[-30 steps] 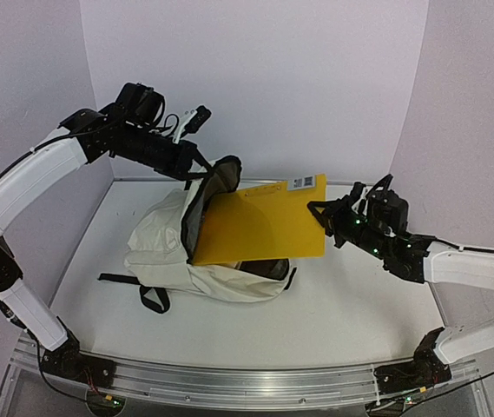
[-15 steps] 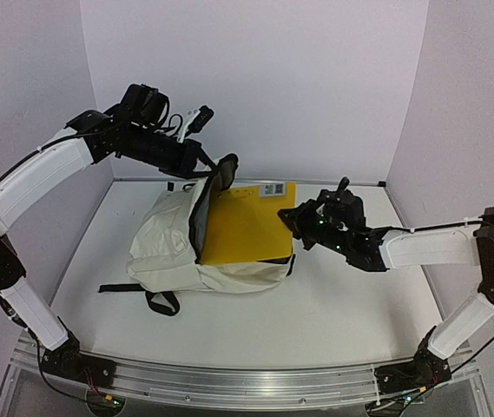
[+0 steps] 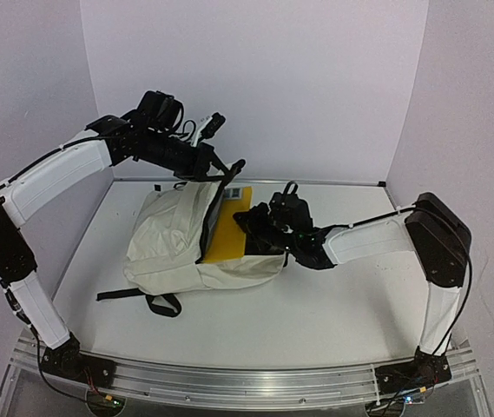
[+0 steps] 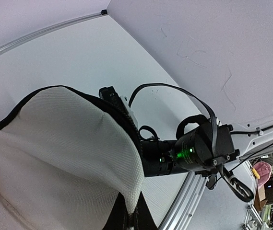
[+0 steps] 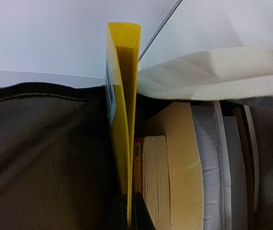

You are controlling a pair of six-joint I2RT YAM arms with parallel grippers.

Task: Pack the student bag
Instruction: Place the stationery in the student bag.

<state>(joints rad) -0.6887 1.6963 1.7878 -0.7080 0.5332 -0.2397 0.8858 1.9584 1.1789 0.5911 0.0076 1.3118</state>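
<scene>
Both arms rise from their bases at the near edge of the counter (image 3: 342, 304). The right arm (image 3: 442, 234) stands up to a sharply bent elbow on the right. From there its forearm runs low and nearly level to the left, ending at the mouth of the bag (image 3: 173, 239). The right jaws are clamped on the outer edge of a yellow folder (image 3: 227, 233). Ahead of these jaws the folder sits mostly inside the bag, and only a strip with a white barcode label (image 3: 237, 191) shows outside. In the right wrist view, beyond the jaws and just right of the folder, a tan book (image 5: 172, 163) and paler flat things (image 5: 208, 163) are packed side by side. Left of the folder is dark lining (image 5: 40, 143).

The bag lies slumped mid-counter with its mouth facing the right jaws, and its black straps (image 3: 147, 300) trail toward the near edge.

The left arm (image 3: 55, 174) climbs the left side, bends high, and reaches right and down over the bag. The left jaws are pinched on the black-edged rim of the bag's upper flap, which stands lifted above the folder. Beyond the left jaws, the right arm's black wrist shows a green light.
</scene>
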